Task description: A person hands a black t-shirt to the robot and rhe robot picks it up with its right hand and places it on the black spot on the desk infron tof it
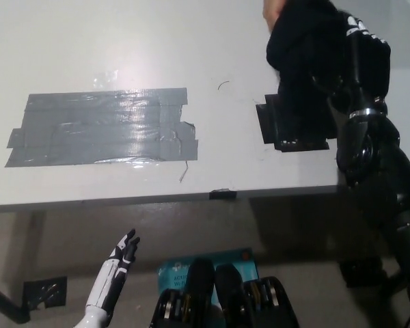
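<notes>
The black t-shirt (304, 58) hangs bunched at the top right, just above the desk. A person's hand (269, 12) touches its upper left edge. My black right hand (361, 42) is pressed into the shirt's right side and closed on the cloth, black on black. Below the shirt, a square black spot (287, 130) of tape lies on the white desk (219, 157), partly hidden by the hanging cloth. Low at the left, below the desk edge, my white left hand (121, 256) rests open.
A large patch of grey tape (102, 126) covers the desk's left middle. The desk's front edge (157, 199) runs across the picture, with a small black piece (222, 193) on it. A teal object (212, 268) sits on the floor below.
</notes>
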Motion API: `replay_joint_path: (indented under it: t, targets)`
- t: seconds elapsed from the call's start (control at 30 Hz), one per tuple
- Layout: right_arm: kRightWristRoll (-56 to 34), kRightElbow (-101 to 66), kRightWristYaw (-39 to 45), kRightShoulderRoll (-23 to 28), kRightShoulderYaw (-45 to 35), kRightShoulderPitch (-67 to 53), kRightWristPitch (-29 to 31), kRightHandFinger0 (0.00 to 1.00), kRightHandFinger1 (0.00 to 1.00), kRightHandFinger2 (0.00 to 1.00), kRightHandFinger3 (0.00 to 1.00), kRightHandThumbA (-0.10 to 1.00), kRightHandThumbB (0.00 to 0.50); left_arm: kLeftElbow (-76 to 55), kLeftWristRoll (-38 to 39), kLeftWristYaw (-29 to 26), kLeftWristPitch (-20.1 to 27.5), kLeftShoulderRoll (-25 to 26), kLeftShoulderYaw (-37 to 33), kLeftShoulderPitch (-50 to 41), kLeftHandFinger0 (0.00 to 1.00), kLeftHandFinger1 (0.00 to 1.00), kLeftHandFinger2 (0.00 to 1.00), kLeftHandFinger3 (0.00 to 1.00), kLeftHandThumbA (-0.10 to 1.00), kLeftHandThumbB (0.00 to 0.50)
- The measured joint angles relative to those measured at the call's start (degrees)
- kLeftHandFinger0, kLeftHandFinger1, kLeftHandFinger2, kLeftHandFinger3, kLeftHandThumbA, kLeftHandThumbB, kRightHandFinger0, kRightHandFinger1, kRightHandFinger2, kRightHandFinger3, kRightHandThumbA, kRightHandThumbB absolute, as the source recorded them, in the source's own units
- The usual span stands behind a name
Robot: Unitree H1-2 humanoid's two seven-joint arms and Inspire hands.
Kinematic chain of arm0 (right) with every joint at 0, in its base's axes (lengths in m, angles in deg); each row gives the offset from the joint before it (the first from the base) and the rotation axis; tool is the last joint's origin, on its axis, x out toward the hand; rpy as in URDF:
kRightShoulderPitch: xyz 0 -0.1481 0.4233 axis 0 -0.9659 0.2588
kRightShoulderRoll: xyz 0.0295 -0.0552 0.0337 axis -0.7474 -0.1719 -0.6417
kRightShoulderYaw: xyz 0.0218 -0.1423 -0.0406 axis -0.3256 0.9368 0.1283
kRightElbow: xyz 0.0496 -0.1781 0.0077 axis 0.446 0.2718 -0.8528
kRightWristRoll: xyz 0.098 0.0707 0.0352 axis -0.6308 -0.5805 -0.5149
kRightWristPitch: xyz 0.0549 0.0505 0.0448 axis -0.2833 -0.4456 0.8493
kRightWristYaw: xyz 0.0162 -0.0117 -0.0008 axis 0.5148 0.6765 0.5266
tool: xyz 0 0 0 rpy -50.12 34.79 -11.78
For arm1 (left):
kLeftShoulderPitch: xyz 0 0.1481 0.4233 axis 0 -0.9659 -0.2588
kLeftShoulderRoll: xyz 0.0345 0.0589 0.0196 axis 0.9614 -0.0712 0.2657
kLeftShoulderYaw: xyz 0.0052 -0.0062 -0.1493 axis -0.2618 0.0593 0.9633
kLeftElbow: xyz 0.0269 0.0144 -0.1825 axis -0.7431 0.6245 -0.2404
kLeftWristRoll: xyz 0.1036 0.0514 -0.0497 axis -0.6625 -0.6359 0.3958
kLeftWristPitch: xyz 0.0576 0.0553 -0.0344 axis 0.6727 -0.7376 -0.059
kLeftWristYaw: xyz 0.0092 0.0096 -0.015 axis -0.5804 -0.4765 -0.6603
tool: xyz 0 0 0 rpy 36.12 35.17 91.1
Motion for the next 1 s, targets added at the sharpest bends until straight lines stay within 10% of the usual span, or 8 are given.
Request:
replay_joint_path:
  t: [0.33,0.5,0.63,1.0]
  targets:
    - [-0.5,-4.6,-2.7,0.1,-0.6,-0.1,3.4,0.00,0.45,0.81,0.97,-0.10,0.172,0.1,-0.3,0.1,-0.3,0.4,-0.2,0.6,1.00,1.00,1.00,1.00,1.00,0.484]
    - [-0.6,-10.4,-2.9,0.3,-1.5,-0.8,3.6,0.00,0.37,0.82,0.78,-0.10,0.194,0.1,-0.1,0.2,-0.3,0.4,-0.3,0.6,1.00,1.00,1.00,1.00,1.00,0.494]
    - [-0.5,-17.5,-2.7,0.3,-1.9,-1.7,3.6,0.00,0.45,0.82,1.00,-0.10,0.192,0.2,0.3,0.4,-0.3,0.5,-0.3,0.6,1.00,1.00,0.99,1.00,1.00,0.496]
    - [-0.5,-11.2,-2.3,-1.4,1.5,-5.5,4.6,0.00,0.41,0.85,0.89,-0.10,0.184,0.2,0.3,0.7,-0.3,0.5,-0.3,0.6,1.00,1.00,0.88,0.99,1.00,0.497]
